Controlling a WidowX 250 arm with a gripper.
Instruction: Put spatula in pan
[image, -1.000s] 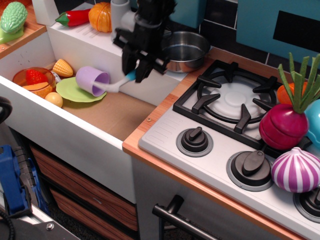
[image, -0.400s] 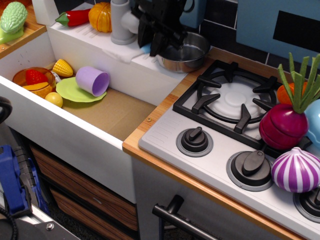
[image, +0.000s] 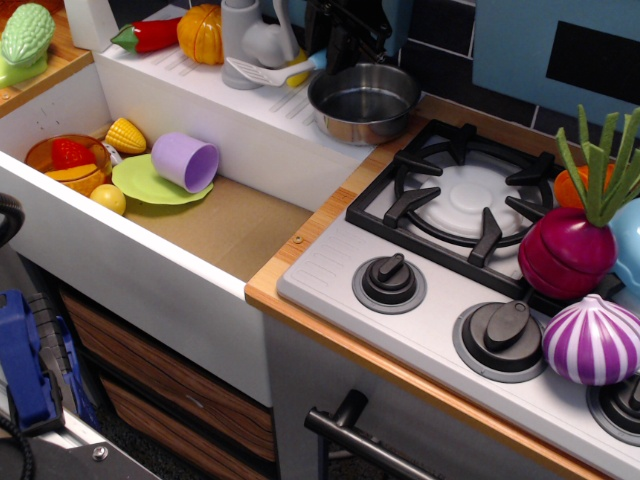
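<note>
Now the biggest thing near my work is the sink (image: 215, 235), sunk into the left half of the counter, and that is where the worst slip would end: if my grip fails on the sink side, the spatula goes off the back ledge and down among the cup (image: 186, 161) and toy food. Next in size is the stove (image: 460, 200) on the right, which I judge to be no threat, since it lies well apart from my path. Smaller, the pan (image: 363, 102) sits at the back edge of the counter, between sink and stove, open and with nothing in it that I can see; its sides are low, so a long spatula set on the rim could tip out again, or a knock from my claw could shove the pan. My claw (image: 340, 45) hangs dark against the back wall just above the pan's far left rim, pinching the blue handle end. Smallest, the spatula (image: 272, 70) sticks out leftward from my claw, blade toward the grey faucet (image: 245, 40) and seemingly beside it, not yet over the pan. Swinging it round could catch that faucet and twist it loose.
</note>
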